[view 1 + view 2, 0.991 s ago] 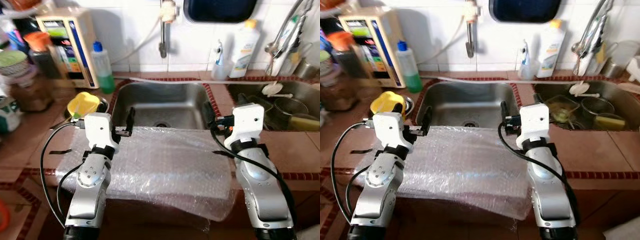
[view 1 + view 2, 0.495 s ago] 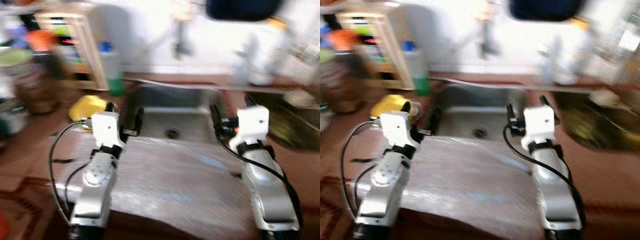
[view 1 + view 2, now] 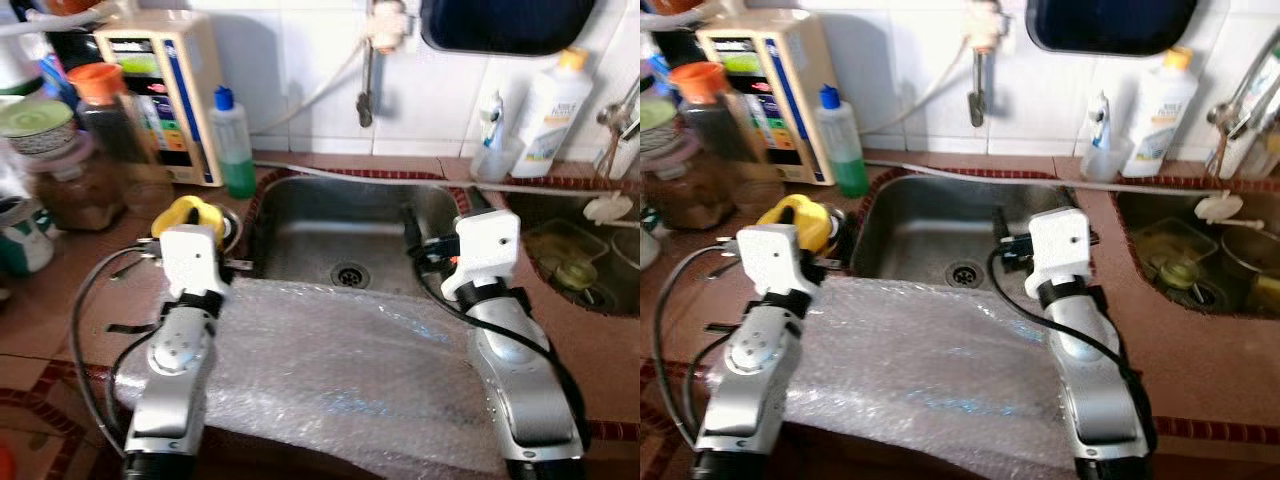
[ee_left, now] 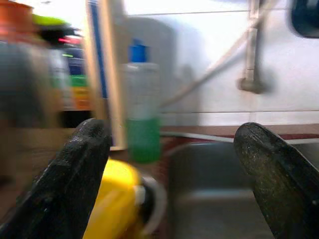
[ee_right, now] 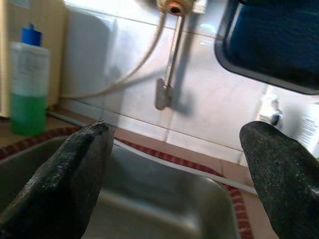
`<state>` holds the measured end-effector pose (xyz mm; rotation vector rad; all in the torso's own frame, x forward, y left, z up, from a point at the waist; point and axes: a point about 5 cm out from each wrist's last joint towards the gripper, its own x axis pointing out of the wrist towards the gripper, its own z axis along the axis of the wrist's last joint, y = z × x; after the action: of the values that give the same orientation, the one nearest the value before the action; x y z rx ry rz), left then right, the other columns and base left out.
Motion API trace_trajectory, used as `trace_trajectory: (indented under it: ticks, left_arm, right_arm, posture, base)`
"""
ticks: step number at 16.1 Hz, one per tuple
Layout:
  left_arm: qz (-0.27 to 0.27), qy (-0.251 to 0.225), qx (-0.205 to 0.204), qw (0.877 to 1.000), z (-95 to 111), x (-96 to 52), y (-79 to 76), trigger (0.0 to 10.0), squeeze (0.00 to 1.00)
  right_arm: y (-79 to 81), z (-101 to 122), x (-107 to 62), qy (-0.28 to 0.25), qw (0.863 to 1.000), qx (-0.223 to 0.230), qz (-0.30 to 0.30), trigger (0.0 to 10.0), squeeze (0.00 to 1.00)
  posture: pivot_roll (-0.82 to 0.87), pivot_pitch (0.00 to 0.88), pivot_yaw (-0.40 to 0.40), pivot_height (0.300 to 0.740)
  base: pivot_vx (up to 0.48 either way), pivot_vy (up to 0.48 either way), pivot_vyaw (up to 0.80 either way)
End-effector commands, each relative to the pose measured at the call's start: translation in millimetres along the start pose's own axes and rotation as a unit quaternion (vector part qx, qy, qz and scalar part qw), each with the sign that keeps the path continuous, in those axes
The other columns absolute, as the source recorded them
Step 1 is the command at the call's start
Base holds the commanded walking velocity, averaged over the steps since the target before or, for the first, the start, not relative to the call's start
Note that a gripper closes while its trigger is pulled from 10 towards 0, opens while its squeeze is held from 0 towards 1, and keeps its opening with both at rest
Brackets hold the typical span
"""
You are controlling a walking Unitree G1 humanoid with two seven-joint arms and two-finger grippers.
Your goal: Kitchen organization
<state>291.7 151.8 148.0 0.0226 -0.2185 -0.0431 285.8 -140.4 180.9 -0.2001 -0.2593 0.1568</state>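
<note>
Your view has swung left against a second ago: the second basin on the right is partly cut off now, and more of the cluttered left counter is in. Half a second back the picture was smeared; now it is sharp, so the head has settled. The arms sit the same way in the picture as before, so that shift is the camera, not the things. For the task, you are squared up on the steel sink (image 3: 345,215) and nothing is in hand yet.

Left gripper (image 4: 174,169): fingers spread wide, empty. Just ahead of it and a touch to its outer side lies a yellow object (image 3: 185,214); what it is I can't tell. Beyond that stands the green soap bottle (image 3: 232,142), with the beige box appliance (image 3: 170,90) beside it.

Right gripper (image 5: 177,184): fingers also wide apart, empty, held over the near right edge of the sink. Straight ahead of it is the wall tap (image 5: 169,55); further off on its outer side stand a white bottle (image 3: 550,110) and a small cup (image 3: 492,155).

Under both forearms lies the bubble wrap sheet (image 3: 340,370), its far edge reaching the sink's near lip, its near edge at the counter front.

Room: open air over the basin between the two grippers, good for moving. Outside the left gripper it is tight, with jars and pots (image 3: 70,170) crowded together. My guess: the yellow object is the nearest thing to take, but the task names no target.
</note>
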Motion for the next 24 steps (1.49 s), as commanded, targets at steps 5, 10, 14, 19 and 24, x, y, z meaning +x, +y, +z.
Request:
trace_trajectory:
  ticks: [5, 10, 14, 19, 24]
  left_arm:
    - [0.038, -0.009, 0.014, 0.999, 4, 2.1, 14.4, 10.0, 0.00]
    - [0.124, 0.037, -0.036, 0.991, -10, -0.1, 35.3, 10.0, 0.00]
    - [0.149, 0.062, -0.094, 0.982, -18, 1.7, 37.4, 10.0, 0.00]
    - [0.151, 0.083, -0.166, 0.971, -26, 6.7, 31.2, 10.0, 0.00]
    - [0.177, 0.095, -0.225, 0.953, -27, 11.0, 32.3, 10.0, 0.00]
  right_arm:
    - [0.5, -1, 0.8, 0.016, 0.999, 0.036, 0.003, 10.0, 0.00]
    - [15.5, 3, 0.8, 0.017, 0.998, 0.036, 0.045, 10.0, 0.00]
    - [20.6, 0, -2.7, 0.030, 0.993, 0.092, 0.071, 10.0, 0.00]
    - [35.4, -1, -12.2, 0.044, 0.980, 0.131, 0.145, 10.0, 0.00]
    - [40.4, 0, -16.2, 0.047, 0.977, 0.116, 0.171, 10.0, 0.00]
  posture:
    - [-0.04, 0.000, 0.036, 0.740]
    - [-0.05, 0.000, 0.033, 0.740]
    - [-0.05, 0.000, 0.033, 0.740]
    - [-0.06, 0.000, 0.037, 0.740]
    - [-0.07, 0.000, 0.045, 0.740]
  base:
    - [0.000, 0.000, 0.00]
    - [0.000, 0.000, 0.00]
    - [0.000, 0.000, 0.00]
    - [0.000, 0.000, 0.00]
    - [0.000, 0.000, 0.00]
